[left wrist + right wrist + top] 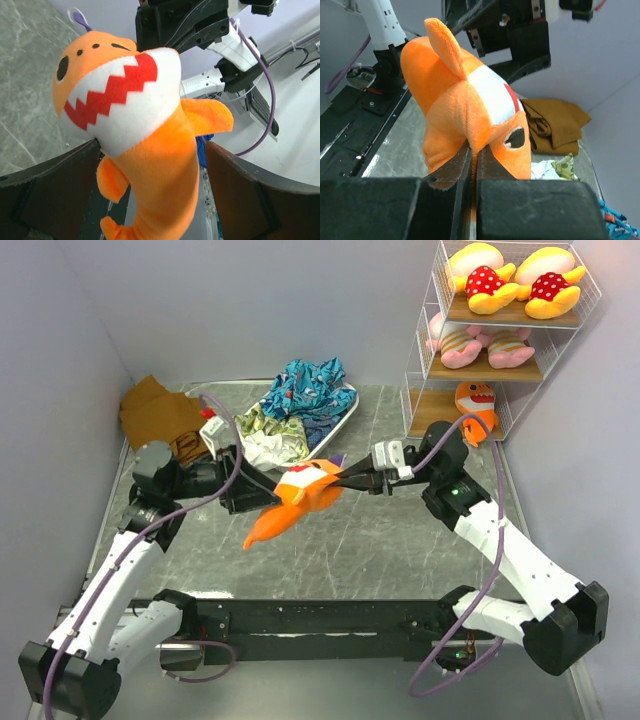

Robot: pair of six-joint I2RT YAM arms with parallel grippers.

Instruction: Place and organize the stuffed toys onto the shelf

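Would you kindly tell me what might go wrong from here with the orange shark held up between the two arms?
The right claw pinches only a thin fold of plush near the head of the orange shark, so the toy may slip free and drop. The open left claw flanks the dangling body and might snag it when the arms part.
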